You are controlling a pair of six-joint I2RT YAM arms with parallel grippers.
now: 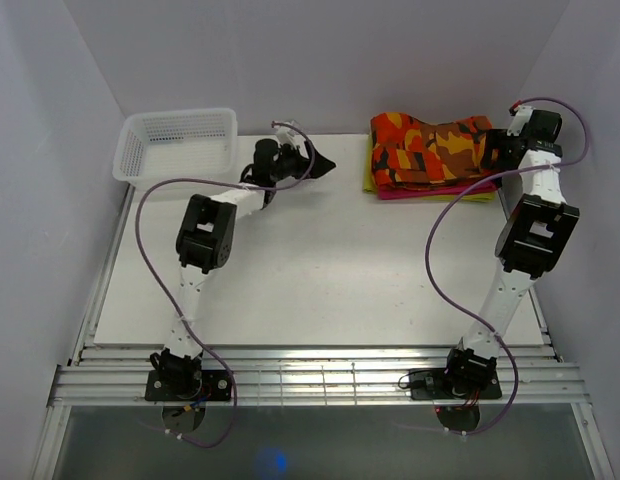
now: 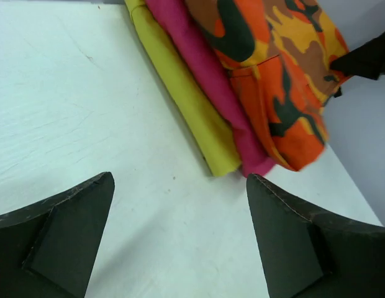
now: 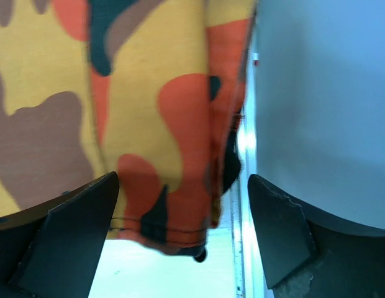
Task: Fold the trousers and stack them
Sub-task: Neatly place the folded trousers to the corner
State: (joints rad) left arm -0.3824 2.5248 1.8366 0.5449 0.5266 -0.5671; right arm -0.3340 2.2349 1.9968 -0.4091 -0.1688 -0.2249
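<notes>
The camouflage trousers point(image 1: 430, 148) lie folded on top of a magenta-pink cloth point(image 1: 420, 190) and a yellow cloth point(image 1: 370, 172) at the table's far right. In the left wrist view the trousers point(image 2: 273, 68) top that stack, above the pink cloth point(image 2: 205, 74) and the yellow cloth point(image 2: 180, 93). My left gripper point(image 1: 315, 160) is open and empty over the far middle of the table, left of the stack. My right gripper point(image 1: 497, 150) is open at the stack's right end. In the right wrist view the trousers' hem point(image 3: 161, 161) lies between the open fingers point(image 3: 68, 236), which do not grip it.
A white mesh basket point(image 1: 175, 143) stands at the far left corner. The grey side wall point(image 3: 323, 93) rises close to the right of the stack and the right arm. The white table point(image 1: 320, 270) stretches between the arms.
</notes>
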